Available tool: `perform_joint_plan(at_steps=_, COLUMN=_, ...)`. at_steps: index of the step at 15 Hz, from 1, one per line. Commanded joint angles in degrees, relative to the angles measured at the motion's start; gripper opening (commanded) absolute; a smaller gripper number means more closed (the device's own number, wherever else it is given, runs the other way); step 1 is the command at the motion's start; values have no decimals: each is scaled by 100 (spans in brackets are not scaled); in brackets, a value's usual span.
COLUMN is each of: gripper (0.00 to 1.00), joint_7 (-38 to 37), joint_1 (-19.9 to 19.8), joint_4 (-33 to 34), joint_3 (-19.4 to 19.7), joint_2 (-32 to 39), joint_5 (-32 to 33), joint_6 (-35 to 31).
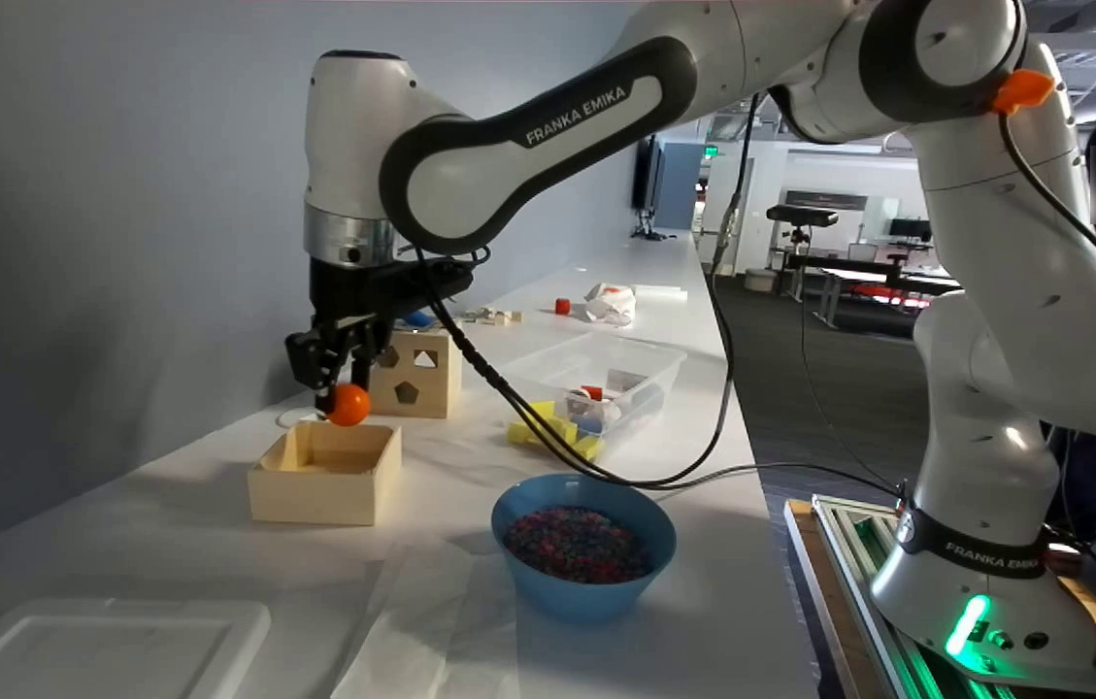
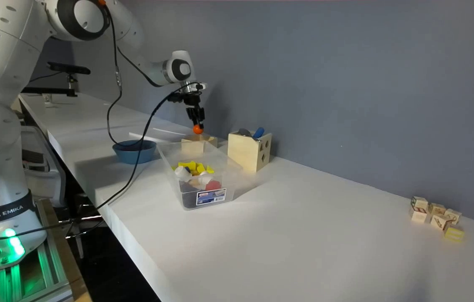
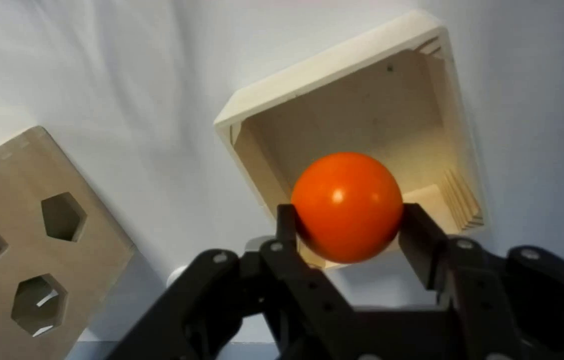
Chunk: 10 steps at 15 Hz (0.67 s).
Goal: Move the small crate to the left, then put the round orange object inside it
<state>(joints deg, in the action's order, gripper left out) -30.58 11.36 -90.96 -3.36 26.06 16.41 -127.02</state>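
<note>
Orange ball (image 3: 346,207) is clamped between the fingertips of the end effector (image 3: 349,220), one black tip pressed on each side. In wrist view it's seen slightly right of and below frame center, over the opening of the small crate (image 3: 326,66), part of the crate's floor and lower wall hidden by it. In both exterior views the ball is held above the crate; exact clearance can't be told. Crate is set flat on the table (image 2: 325,251), open side up. Wooden cube (image 1: 446,383) with shaped cut-outs is stood just up and right of the crate in an exterior view, apart from it; cut off at lower left in wrist view. Blue bowl (image 1: 577,604) is placed low, just right of frame center, in an exterior view, dark reddish mix (image 1: 577,544) held in it. Clear bin (image 2: 229,184) is placed left of frame center in an exterior view, label (image 2: 210,196) stuck on its near side; yellow pieces (image 2: 195,167) are seen within its outline. Small wooden blocks (image 2: 440,217) are bunched near the right edge. In an exterior view white lid (image 1: 101,650) is cropped at lower left, and red block (image 1: 562,306) is set near crumpled white item (image 1: 611,306), just above frame center.
</note>
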Motion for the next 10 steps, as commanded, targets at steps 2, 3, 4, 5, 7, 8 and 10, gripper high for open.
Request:
perform_joint_plan(at_steps=2, gripper=30, joint_7=304, joint_1=85, joint_4=609, joint_3=134, joint_2=397, joint_5=-217, joint_6=-143)
perform_joint_plan(at_steps=3, gripper=30, joint_7=363, joint_1=93, joint_4=693, joint_3=137, joint_2=468, joint_5=-230, joint_6=-119)
perform_joint_plan(at_steps=4, gripper=30, joint_7=405, joint_1=108, joint_4=746, joint_3=143, joint_2=534, joint_5=-232, joint_6=-100)
perform_joint_plan(at_steps=5, gripper=30, joint_7=411, joint_1=141, joint_4=780, joint_3=147, joint_2=565, joint_5=-231, joint_6=-67)
perform_joint_plan(at_steps=7, gripper=30, joint_7=541, joint_1=92, joint_4=911, joint_3=160, joint_2=763, joint_5=-276, joint_6=-100)
perform_joint_plan(at_steps=8, gripper=30, joint_7=574, joint_1=94, joint_4=965, joint_3=162, joint_2=829, joint_5=-298, joint_6=-91)
perform_joint_plan(at_steps=10, gripper=30, joint_7=641, joint_1=76, joint_4=1052, joint_3=198, joint_2=967, joint_5=-343, joint_6=-69)
